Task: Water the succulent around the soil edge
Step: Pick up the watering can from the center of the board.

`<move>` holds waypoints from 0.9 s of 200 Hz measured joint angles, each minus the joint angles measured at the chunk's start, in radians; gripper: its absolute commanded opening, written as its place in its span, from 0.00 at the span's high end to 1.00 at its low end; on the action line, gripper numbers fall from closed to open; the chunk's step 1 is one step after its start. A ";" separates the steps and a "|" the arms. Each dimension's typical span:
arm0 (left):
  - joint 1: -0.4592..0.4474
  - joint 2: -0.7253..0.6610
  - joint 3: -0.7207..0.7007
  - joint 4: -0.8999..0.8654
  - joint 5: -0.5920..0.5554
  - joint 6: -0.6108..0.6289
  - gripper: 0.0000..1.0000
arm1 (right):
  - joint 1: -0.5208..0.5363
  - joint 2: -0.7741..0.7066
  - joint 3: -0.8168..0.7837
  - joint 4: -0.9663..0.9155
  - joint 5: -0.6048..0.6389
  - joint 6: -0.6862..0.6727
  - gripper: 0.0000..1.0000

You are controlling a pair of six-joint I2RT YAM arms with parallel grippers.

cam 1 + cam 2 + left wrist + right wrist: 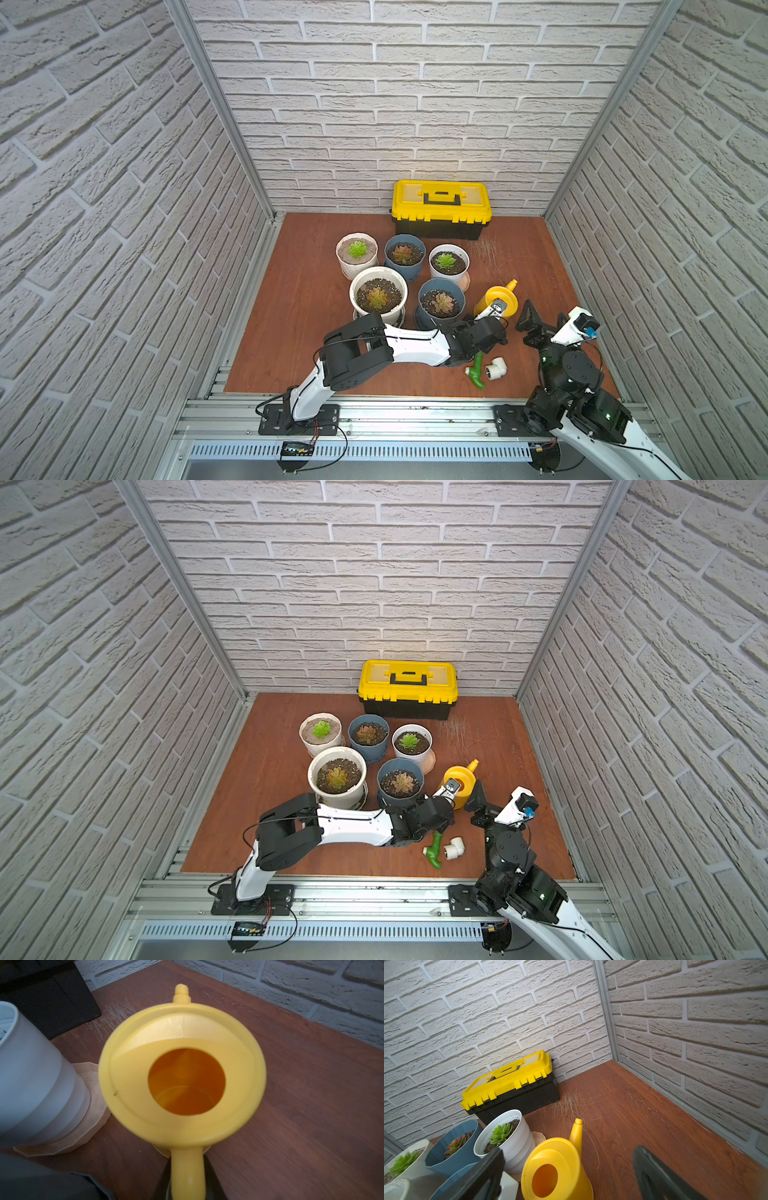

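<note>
The yellow watering can (pixel 550 1157) stood upright on the brown worktop (pixel 299 299). It was just beside a white pot (pixel 446 279) and a blue pot (pixel 424 316). A pink succulent (pixel 443 302) grew in the blue pot's dark soil. The left fingers (pixel 164 1180) pinched the can's handle (pixel 188 1167) from both sides. The right fingers (pixel 654 1174) were spread wide, near the can. A yellow toolbox (pixel 441 203) stood by the back wall.
</note>
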 measured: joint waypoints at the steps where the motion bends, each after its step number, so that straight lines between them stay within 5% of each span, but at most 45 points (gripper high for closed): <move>1: 0.000 -0.002 -0.003 0.002 0.002 0.000 1.00 | 0.000 0.000 0.003 -0.001 -0.002 0.000 0.00; 67: 0.021 -0.290 -0.238 0.109 0.244 0.084 1.00 | 0.000 0.066 0.352 -0.059 -0.136 -0.072 0.00; 112: 0.077 -0.571 -0.412 0.137 0.368 0.150 1.00 | 0.000 0.329 0.536 -0.133 -0.251 -0.126 0.00; 180: 0.090 -1.015 -0.705 0.088 0.349 0.260 1.00 | -0.003 0.753 0.663 -0.201 -0.552 -0.132 0.00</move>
